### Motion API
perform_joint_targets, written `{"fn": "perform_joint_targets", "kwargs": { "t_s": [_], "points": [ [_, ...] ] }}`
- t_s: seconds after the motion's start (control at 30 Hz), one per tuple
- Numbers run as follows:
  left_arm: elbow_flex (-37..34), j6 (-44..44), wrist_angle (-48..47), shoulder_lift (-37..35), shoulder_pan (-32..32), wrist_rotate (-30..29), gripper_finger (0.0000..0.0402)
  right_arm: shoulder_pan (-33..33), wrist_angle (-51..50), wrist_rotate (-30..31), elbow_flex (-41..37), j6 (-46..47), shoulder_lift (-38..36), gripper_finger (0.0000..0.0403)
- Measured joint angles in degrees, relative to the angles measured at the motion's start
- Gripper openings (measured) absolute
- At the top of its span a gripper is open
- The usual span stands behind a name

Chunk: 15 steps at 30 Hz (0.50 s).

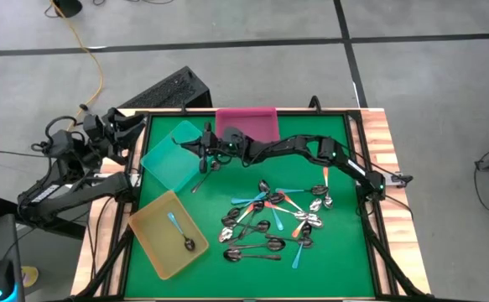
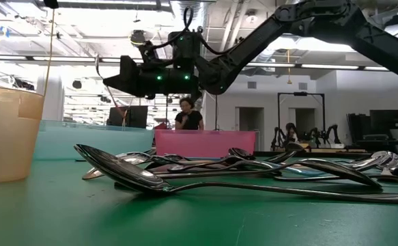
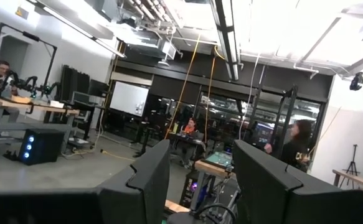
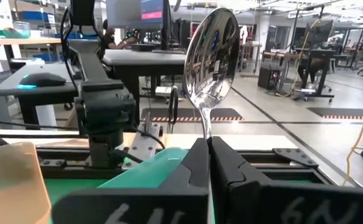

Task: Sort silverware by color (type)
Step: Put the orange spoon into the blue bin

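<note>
spoon [image 4: 211,55] upright, handle clamped in right claw [image 4: 208,163] above teal tray [image 1: 174,157]; left claw part open, off-table.

No text, label or number can be read anywhere but on the right claw's fingers.

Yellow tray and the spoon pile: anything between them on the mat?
Nothing. In the high view the stretch of green mat between the yellow tray and the spoon pile is bare; the tray's one blue-handled spoon lies inside it.
</note>
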Motion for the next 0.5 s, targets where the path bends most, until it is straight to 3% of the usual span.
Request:
{"fn": "perform_joint_targets", "kwargs": {
  "t_s": [0.4,0.5],
  "points": [
    [0.0,0.28,0.11,-0.02,0.0,-1.7,0.0158,-0.18,2.89,0.13,0.0,-0.45,0.13,0.0008],
    [0.0,0.28,0.11,-0.01,0.0,-2.14,0.0158,-0.22,7.5,-0.24,1.81,1.77,3.19,0.0008]
  ]
}}
